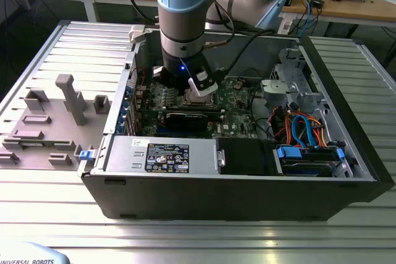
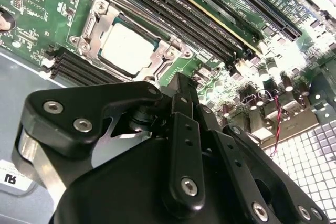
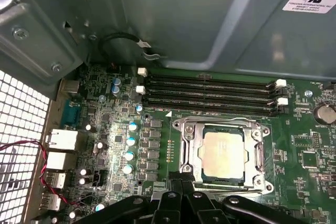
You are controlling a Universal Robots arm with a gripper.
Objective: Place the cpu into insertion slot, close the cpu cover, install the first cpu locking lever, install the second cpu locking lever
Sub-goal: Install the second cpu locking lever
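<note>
Exterior view, listed near to far for you. Item one: computer case (image 1: 216,199) lying open on a ribbed metal table (image 1: 185,233), so the board faces upward and the arm can reach in from above. Item two: power supply (image 1: 161,153) against the near wall, with blue and orange cables (image 1: 303,129) bundled at the exterior view's right, clear of the work area. Item three: gripper (image 1: 201,88), lowered into the case over the green board; in both wrist views its tip (image 3: 181,179) sits just beside the edge of the insertion slot (image 3: 178,125), pincer drawn narrow and carrying nothing. Item four: cpu (image 3: 223,150), seated flat in that slot, silver top facing up. Item five: cpu cover (image 3: 190,150), folded down around the chip, its opening framing the metal top; you may judge placing and closing done. Lever state I cannot tell. Item six: memory slots (image 3: 210,93), long and black, just beyond the socket. Item seven: grey fixture blocks (image 1: 68,97) outside the case, exterior view's left.
</note>
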